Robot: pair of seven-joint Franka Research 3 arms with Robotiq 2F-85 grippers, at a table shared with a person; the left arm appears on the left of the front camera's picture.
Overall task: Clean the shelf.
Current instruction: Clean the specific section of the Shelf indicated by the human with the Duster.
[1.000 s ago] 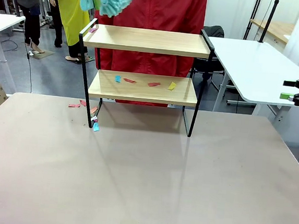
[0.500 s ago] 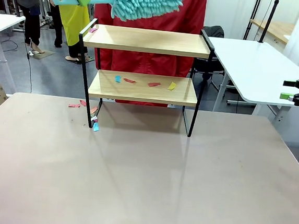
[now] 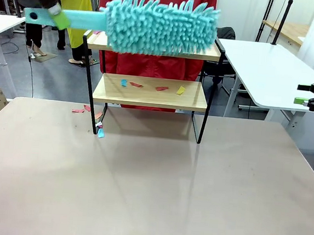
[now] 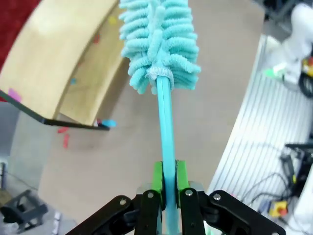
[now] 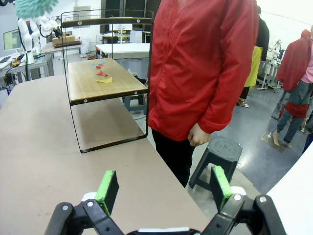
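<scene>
Now: duster at top board

Left fingers [image 4: 157, 177] clamp the duster [image 3: 159, 25], its head before the shelf's [image 3: 147, 98] top board. Shelf stands far on the surface [image 3: 151, 183], person [image 3: 161, 65] behind, scraps [image 3: 158, 88] on its lower board. Right fingers [image 5: 108, 188] gape, empty.

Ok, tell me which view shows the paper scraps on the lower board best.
Front view: the scraps lie spread and distinct along the lower board. The right wrist view shows them bunched, side-on; the left wrist view, as small blurred specks.
</scene>
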